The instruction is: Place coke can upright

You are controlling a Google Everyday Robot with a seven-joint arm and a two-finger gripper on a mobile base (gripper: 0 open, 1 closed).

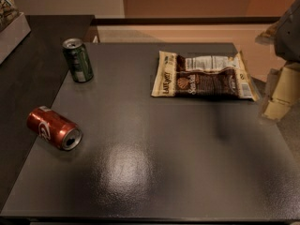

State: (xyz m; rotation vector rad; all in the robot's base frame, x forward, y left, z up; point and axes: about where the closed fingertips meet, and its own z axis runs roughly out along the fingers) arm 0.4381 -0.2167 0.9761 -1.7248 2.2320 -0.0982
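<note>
Grn can [78, 60], prob. chips bag [202, 75], tbl [187, 163].

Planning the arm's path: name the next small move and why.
Probably swing the gripper leftward from the right side toward the coke can: the can lies on its side near the left edge of the table, far from the gripper and not yet grasped.

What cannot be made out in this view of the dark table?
Camera view:
1. Pale gripper, at the right edge: partly cut off by the frame.
2. Small red metal coke can, lying on its side: far end faces away.
3. Flat brown snack bag: fine print too small to read.
4. Pale box, top left: cropped by the corner.
</note>
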